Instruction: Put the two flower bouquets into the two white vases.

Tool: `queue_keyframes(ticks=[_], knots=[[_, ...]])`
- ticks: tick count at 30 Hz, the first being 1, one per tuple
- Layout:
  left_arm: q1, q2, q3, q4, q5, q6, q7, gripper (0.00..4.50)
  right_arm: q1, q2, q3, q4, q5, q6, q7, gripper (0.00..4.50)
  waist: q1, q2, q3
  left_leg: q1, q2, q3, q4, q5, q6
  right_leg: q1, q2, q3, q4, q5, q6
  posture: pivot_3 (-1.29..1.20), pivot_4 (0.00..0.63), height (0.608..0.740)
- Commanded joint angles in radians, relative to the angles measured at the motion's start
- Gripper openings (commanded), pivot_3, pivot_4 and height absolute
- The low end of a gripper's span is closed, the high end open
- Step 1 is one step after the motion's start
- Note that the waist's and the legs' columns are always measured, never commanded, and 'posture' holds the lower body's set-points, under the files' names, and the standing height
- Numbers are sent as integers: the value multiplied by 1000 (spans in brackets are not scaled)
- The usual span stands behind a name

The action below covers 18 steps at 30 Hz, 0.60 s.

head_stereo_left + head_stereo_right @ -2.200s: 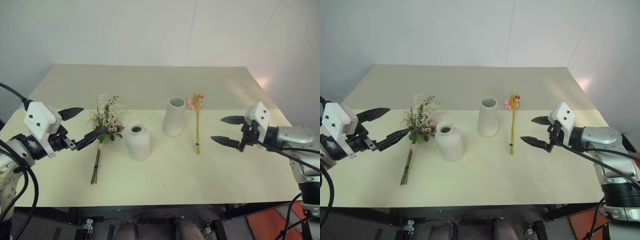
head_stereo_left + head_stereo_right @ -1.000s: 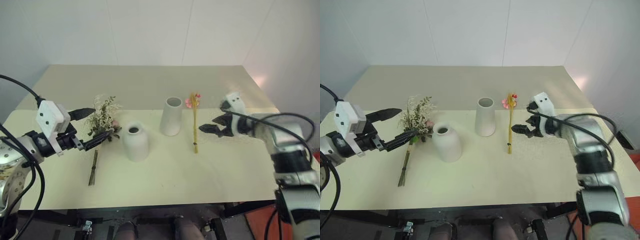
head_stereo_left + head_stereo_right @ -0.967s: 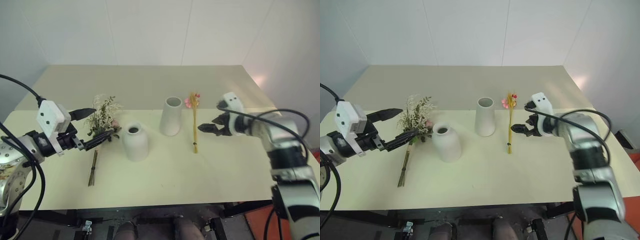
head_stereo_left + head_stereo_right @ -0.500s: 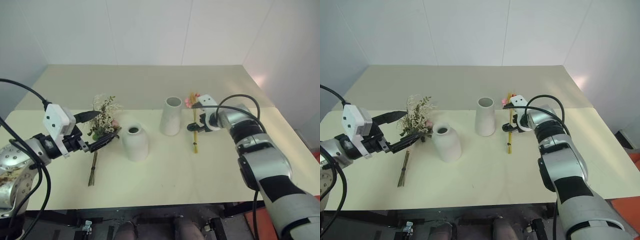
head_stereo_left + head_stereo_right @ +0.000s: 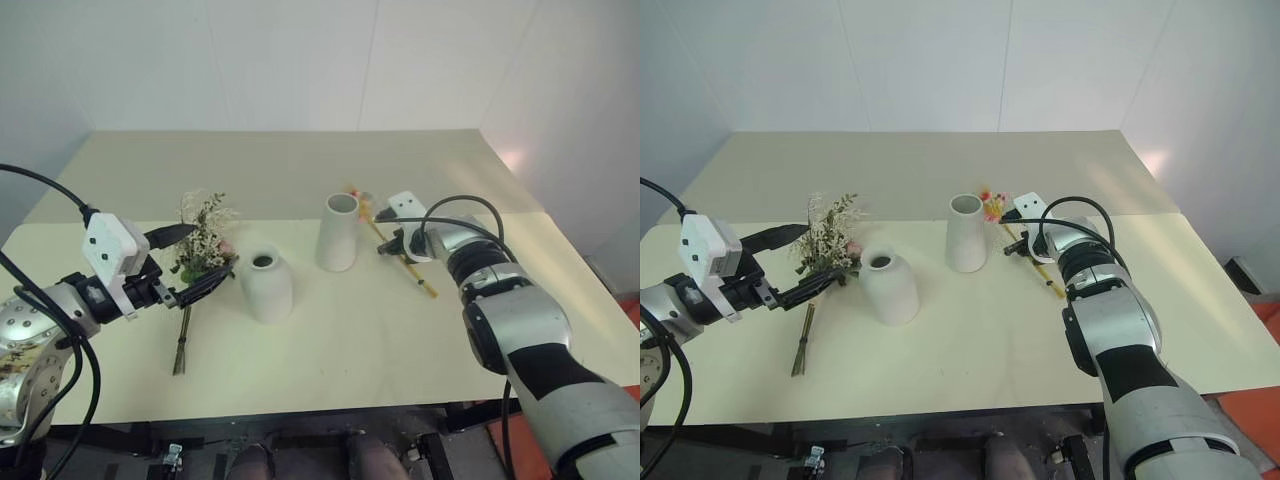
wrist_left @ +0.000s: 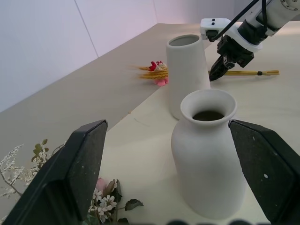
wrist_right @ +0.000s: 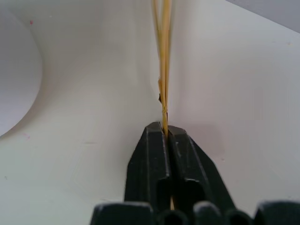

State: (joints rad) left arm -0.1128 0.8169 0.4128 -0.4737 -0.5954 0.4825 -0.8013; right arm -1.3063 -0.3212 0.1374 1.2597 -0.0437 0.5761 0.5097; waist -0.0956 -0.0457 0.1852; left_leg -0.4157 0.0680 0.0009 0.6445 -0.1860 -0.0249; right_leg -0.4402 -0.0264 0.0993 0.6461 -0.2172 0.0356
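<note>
Yellow stalks [image 5: 402,252]: slim, stiff and light by the look of them, likely brittle; they lie slanted on the counter [image 5: 330,340] just right of the tall vase [image 5: 338,232], pink flower end [image 5: 992,207] near its rim.
Right end effector [image 5: 385,246]: fingers closed tight on the yellow stalks around mid-length; a hold nearer the flower end would probably leave more stem to drop into a vase.
Bushy bunch [image 5: 203,250]: soft, springy head on thin brown stems, lying left of the short vase [image 5: 264,285]; best taken by the stems, since the dried sprigs would likely crush or shed.
Left end effector [image 5: 190,263]: fingers spread wide and empty, hovering around the bushy bunch's head.
Vases: both upright, near each other mid-counter; light-looking and easy to tip, the short vase having a narrow neck.
Room: open counter in front and behind; right edge well apart from the stalks.
</note>
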Motion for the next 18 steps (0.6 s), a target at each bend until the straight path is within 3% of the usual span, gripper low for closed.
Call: queue_keyframes(ticks=[1,7,12,18], knots=[[-45,13,12,10,-17,-15,-5,4500,-19,-16,-84,-30,23,-42,-155,18,-2,0,0,0,0,0,0,0,0,0,0,0,0,0,0,0,150,740],[-144,17,-12,71,-48,12,-21,4500,18,-8,-347,-212,194,-277,-356,18,-2,0,0,-1,0,-1,0,0,0,0,0,0,0,0,0,0,150,740],[-207,30,-24,122,-80,62,-32,4500,83,79,-386,-502,278,-385,-307,18,-16,1,0,-1,1,-1,-1,0,0,-1,1,0,0,0,0,0,150,740],[-267,56,-29,140,-131,181,-9,4500,139,188,-364,-705,342,-462,-218,18,-23,1,0,0,0,-2,-1,0,0,0,1,0,1,0,1,0,150,740]])
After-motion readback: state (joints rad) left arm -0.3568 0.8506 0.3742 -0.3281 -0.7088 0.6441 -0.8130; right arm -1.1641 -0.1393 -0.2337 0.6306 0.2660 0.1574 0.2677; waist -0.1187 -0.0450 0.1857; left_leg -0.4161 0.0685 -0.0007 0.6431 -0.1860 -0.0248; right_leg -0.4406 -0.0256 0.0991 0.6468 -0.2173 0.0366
